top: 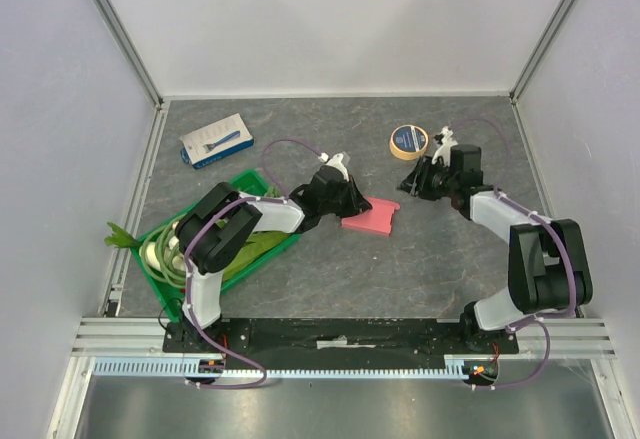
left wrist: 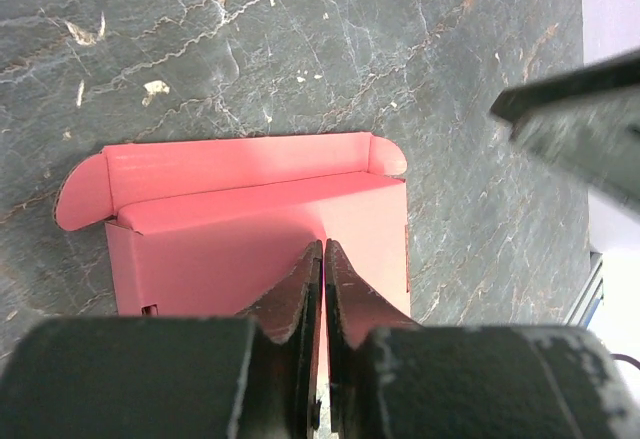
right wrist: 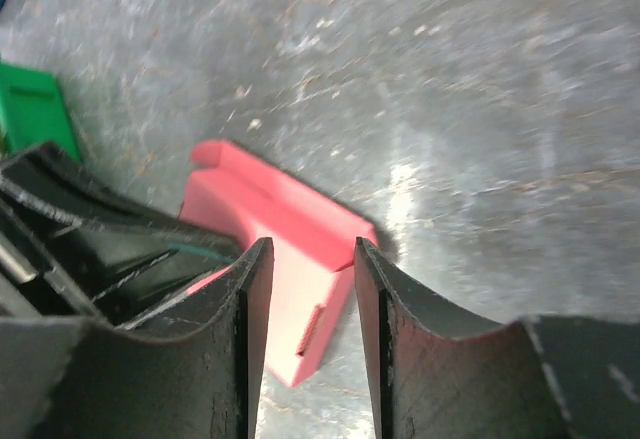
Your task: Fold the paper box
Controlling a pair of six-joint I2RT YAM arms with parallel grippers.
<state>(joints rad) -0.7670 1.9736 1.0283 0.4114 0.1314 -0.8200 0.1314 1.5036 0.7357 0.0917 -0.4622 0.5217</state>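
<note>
Table (top: pixel 330 269): grey, stone-patterned.
Paper box (top: pixel 370 217): pink card, partly folded, with one long round-cornered flap open. It lies flat on the table to the right of the green crate (top: pixel 245 179), near it.
Left tool (left wrist: pixel 322 249): clenched to a thin slit over the middle of the box; cannot tell whether card is pinched.
Right tool (right wrist: pixel 312 249): released, fingers apart, nothing between them. It is beyond the box from the crate, not touching it.

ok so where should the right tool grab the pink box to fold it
Probably the long open flap of the paper box, at its right end, by the rounded end tab, approached from the right arm's side. That edge stands free and thin, its right end toward the right tool, while the left tool sits shut over the middle of the box.
</note>
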